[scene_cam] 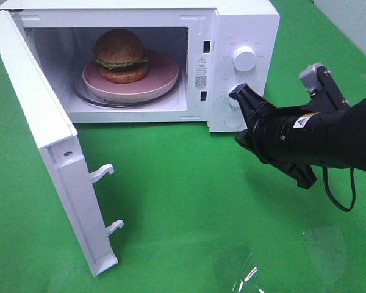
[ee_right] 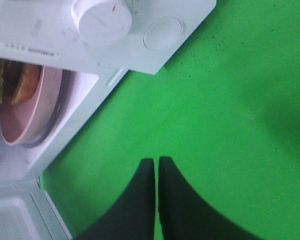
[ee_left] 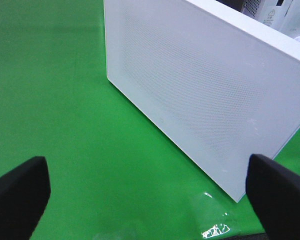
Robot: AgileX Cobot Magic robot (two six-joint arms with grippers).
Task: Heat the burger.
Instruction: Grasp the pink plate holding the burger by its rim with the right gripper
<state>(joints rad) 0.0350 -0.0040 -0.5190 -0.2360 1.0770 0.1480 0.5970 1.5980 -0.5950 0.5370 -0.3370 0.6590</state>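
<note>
Burger [scene_cam: 120, 54] untouched; right jaws together, empty.

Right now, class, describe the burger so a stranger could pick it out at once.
Find the white microwave with its door open. Inside lies a flat pink plate; the burger sits on it, a domed brown bun with a green lettuce edge.

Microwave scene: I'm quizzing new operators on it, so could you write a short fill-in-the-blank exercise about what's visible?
1. The burger sits on a ___ plate inside the microwave.
2. The microwave's door stands ___.
3. The right gripper is ___ and holds nothing.

Missing words: pink; open; shut.
</note>
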